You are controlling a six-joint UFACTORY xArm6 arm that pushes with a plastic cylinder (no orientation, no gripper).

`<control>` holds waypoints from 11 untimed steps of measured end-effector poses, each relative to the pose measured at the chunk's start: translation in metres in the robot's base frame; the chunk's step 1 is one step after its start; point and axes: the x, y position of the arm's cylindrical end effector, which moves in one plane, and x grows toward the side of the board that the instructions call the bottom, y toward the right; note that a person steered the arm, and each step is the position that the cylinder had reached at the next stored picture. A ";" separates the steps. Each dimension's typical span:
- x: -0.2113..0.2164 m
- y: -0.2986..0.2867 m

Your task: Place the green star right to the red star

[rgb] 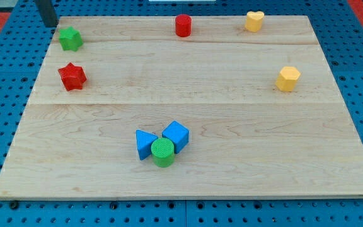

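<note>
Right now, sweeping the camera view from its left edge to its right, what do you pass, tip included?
My tip → green star and red star, nearly level → blue triangular block → green cylinder → blue cube → red cylinder → yellow heart → yellow block.

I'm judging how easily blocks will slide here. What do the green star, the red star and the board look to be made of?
The green star block and red star block look like painted wood or matte plastic: flat, even colour with no gloss. The pale board looks like unvarnished wood, with visible grain and plank seams. My tip sits just left of the green star.
</note>
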 end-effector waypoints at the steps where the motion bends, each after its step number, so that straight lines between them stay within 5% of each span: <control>1: 0.028 0.085; 4: 0.052 0.117; 5: 0.044 0.100; 6: -0.008 0.090; 7: 0.031 0.030; 9: 0.100 0.204; 10: 0.115 0.180; 11: 0.052 0.171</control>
